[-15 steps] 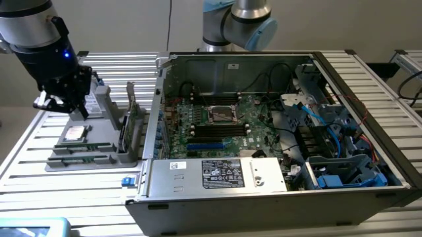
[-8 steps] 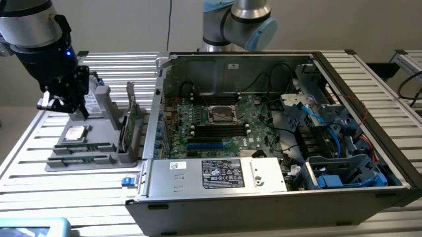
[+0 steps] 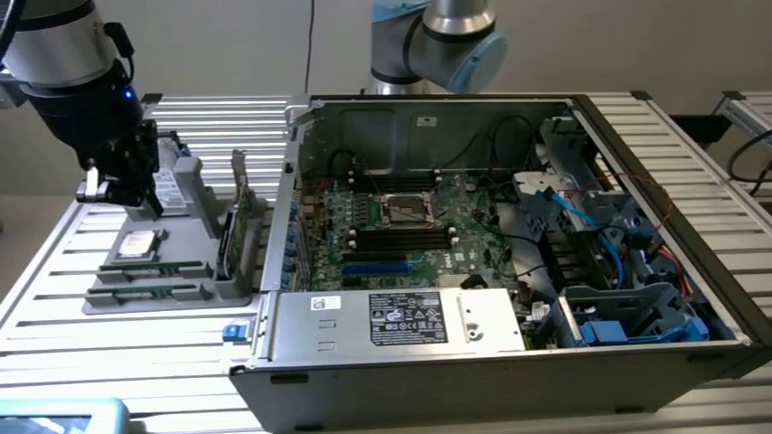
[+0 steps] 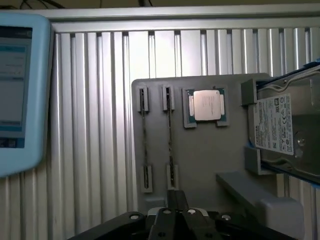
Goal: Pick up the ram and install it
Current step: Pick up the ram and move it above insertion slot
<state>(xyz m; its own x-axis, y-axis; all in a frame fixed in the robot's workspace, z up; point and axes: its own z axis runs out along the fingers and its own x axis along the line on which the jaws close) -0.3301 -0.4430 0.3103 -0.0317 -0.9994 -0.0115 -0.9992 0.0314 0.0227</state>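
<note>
The claw (image 3: pixel 125 193) (image 4: pixel 177 201) hung over a gray tray (image 3: pixel 227 291) (image 4: pixel 210 155). It looked pinched shut and held nothing. One ram stick (image 3: pixel 151 268) (image 4: pixel 144 140) and a second ram stick (image 3: pixel 145 294) (image 4: pixel 170 140) lay side by side in the tray's slots, below the claw. A square chip (image 3: pixel 139 242) (image 4: pixel 206 105) sat near them.

A slatted aluminium table (image 3: pixel 133 362) spans the scene under soft, even light; a plain pale wall (image 3: pixel 230 45) stands at the far side

Slatted table (image 3: pixel 121 348) with tray (image 3: pixel 157 307) and computer case (image 3: pixel 399 384)
</note>
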